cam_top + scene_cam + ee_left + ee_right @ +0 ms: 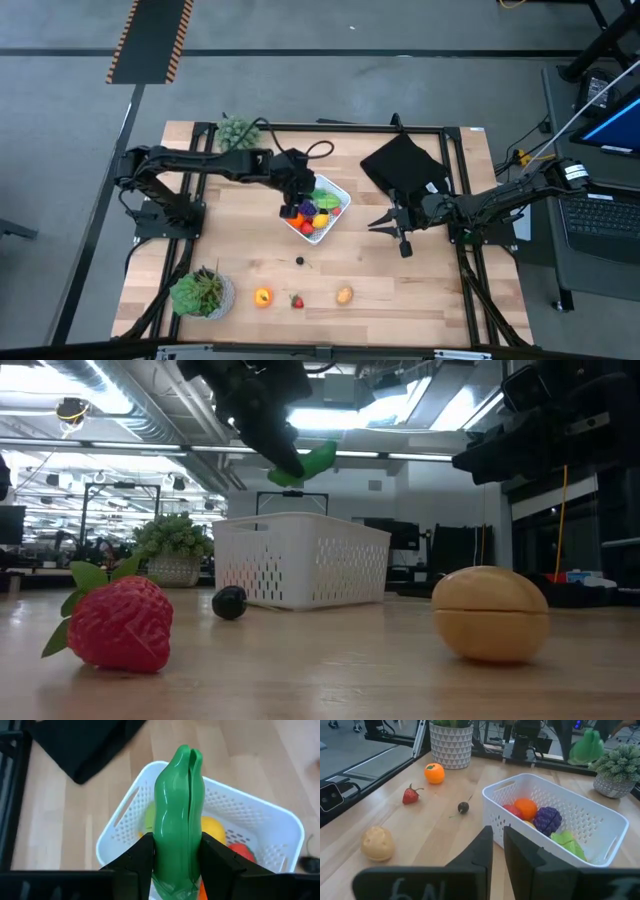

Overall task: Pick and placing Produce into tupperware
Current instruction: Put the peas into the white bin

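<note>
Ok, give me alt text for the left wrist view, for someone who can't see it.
The left gripper holds a green toy pepper upright between its dark fingers, directly above the white perforated container. Inside the container, yellow and red produce shows beside the pepper. The container sits on the light wooden table, with a black cloth lying beyond it.

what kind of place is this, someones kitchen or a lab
Most likely a robotics lab or workshop, not a kitchen: the low view shows exposed ceiling ducts and strip lights, the wooden table sits in a black metal frame, and a laptop stands beside it.
</note>
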You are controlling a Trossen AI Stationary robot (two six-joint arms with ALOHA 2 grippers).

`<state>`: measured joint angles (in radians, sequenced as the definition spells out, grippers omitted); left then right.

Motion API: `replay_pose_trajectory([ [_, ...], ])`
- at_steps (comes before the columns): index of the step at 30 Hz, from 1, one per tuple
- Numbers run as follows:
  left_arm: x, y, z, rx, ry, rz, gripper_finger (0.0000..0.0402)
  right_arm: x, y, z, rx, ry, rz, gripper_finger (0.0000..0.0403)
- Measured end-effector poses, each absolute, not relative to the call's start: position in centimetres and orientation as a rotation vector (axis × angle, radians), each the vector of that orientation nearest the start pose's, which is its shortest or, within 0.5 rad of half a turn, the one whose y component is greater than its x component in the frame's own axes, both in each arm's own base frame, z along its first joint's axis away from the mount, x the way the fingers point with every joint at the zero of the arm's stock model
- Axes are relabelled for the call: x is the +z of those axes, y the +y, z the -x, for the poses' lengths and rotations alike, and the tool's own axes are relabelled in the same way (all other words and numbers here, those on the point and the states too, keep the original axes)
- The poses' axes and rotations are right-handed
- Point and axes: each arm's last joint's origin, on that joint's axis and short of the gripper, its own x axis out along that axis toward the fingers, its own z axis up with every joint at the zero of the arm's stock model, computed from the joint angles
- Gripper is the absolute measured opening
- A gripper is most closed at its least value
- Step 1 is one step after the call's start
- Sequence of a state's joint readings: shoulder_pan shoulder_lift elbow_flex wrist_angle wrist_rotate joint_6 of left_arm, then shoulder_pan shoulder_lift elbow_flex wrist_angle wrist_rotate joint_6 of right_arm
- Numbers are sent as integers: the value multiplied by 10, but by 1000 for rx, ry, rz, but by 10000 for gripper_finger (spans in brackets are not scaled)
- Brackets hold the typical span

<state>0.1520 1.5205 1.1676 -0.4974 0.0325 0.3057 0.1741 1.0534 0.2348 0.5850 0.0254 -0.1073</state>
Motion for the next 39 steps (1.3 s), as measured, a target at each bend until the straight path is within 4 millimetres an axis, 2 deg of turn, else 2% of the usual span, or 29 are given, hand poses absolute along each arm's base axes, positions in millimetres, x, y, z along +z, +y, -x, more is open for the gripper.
replay_pose_trajectory([
  [8,282,47,-316,0,903,-241,119,172,33,-192,160,232,133,48],
  [24,282,43,-316,-10,911,-241,122,172,33,-192,153,232,134,49],
  [31,271,44,-323,-14,941,-234,119,171,33,-192,153,239,135,49],
  [39,243,45,-334,-25,1044,-193,120,170,33,-192,153,252,134,49],
])
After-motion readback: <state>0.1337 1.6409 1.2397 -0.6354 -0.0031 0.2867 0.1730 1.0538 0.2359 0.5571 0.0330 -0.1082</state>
